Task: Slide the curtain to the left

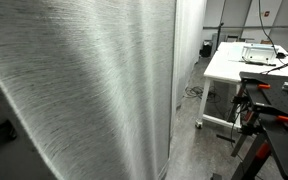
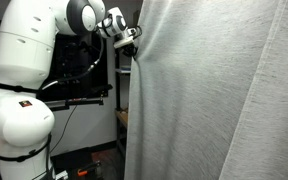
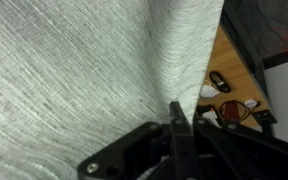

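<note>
The light grey-white pleated curtain (image 1: 84,90) fills most of both exterior views (image 2: 214,100) and hangs to the floor. The white robot arm (image 2: 29,70) reaches to the curtain's free vertical edge near the top. My gripper (image 2: 130,42) is at that edge. In the wrist view the curtain (image 3: 74,70) covers the left and middle, and its edge runs down into the dark fingertips of the gripper (image 3: 177,114). The fingers are pressed together on the fabric edge. The curtain's rail is out of view.
A white table (image 1: 239,62) with equipment stands beyond the curtain. A dark stand with red clamps (image 1: 259,110) is near it. A brown wooden surface with small objects (image 3: 229,85) shows past the curtain's edge in the wrist view. Dark shelving (image 2: 84,70) is behind the arm.
</note>
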